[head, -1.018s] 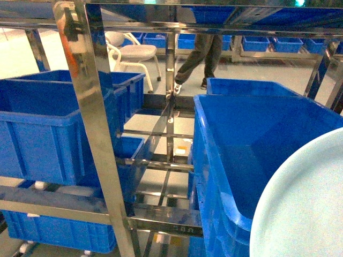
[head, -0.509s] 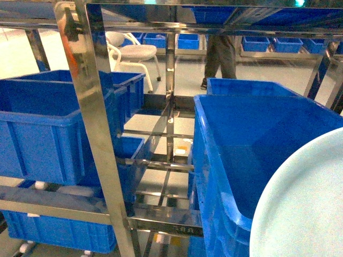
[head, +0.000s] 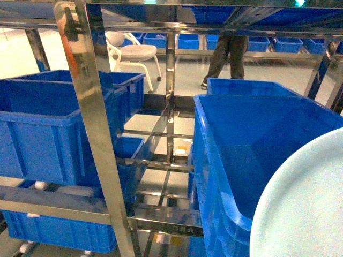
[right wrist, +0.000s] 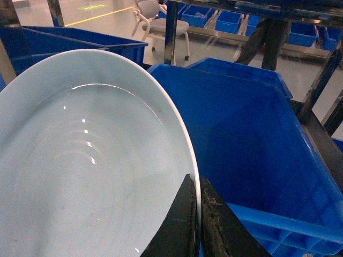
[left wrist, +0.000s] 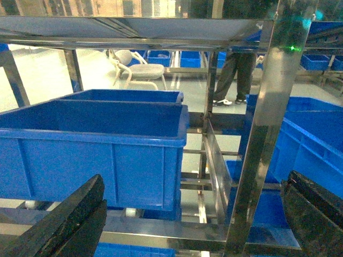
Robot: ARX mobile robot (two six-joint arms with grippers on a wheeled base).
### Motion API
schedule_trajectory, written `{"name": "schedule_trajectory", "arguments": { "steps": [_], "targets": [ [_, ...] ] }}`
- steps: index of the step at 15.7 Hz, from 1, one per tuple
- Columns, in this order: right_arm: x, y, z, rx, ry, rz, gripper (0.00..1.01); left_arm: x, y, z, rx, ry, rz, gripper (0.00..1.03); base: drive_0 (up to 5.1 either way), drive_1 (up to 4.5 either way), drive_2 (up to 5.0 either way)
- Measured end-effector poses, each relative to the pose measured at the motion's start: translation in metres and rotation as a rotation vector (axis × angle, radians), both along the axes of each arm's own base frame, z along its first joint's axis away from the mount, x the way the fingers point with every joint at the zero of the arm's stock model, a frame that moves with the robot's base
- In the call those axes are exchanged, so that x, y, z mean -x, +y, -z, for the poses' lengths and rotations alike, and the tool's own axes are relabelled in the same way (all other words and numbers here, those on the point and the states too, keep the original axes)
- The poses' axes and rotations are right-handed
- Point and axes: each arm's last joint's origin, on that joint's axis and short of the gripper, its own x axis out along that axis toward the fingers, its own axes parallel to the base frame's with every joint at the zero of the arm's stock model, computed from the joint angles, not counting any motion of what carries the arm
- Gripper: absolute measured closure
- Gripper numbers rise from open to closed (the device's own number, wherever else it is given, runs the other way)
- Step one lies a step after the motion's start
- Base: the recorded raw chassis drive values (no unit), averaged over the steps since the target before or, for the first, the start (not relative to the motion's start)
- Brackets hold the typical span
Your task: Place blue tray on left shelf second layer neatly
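Note:
The blue tray (right wrist: 91, 160) is a pale, shallow dish held up on edge in front of the racks. My right gripper (right wrist: 198, 188) is shut on its right rim, one finger on each face. In the head view the blue tray (head: 308, 209) fills the lower right corner, over a crate. The left shelf (head: 91, 112) is the shiny steel rack at left, with its front post close to the camera. My left gripper (left wrist: 193, 217) stands open and holds nothing. Its dark fingers (left wrist: 69, 219) frame a rail and post of the left shelf (left wrist: 262, 134).
Deep dark-blue crates (head: 48, 123) sit on the left rack's tiers, with more (head: 53, 230) below. A large open crate (head: 252, 144) stands right of the middle post (head: 170, 101). Behind are a white chair (head: 134, 53) and a standing person (head: 228, 53).
The person behind the racks has walked to the right. The tray, both grippers and the crates have stayed where they were.

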Motion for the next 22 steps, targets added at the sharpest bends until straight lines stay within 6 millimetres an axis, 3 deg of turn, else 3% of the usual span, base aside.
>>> {"name": "schedule_trajectory", "arguments": {
  "steps": [6,12,18,22],
  "targets": [
    [0.000,0.000,-0.001,0.000,-0.006,0.000,0.99,0.000,0.000,0.000,0.000,0.000,0.000,0.05,0.0,0.00,0.0],
    [-0.013,0.006,0.000,-0.001,0.008,-0.011,0.99,0.000,0.000,0.000,0.000,0.000,0.000,0.05,0.0,0.00,0.0],
    [-0.036,0.010,-0.006,-0.017,-0.009,0.003,0.99,0.000,0.000,0.000,0.000,0.000,0.000,0.05,0.0,0.00,0.0],
    [-0.062,0.007,-0.007,-0.025,-0.007,0.038,0.99,0.000,0.000,0.000,0.000,0.000,0.000,0.05,0.0,0.00,0.0]
  ]
}}
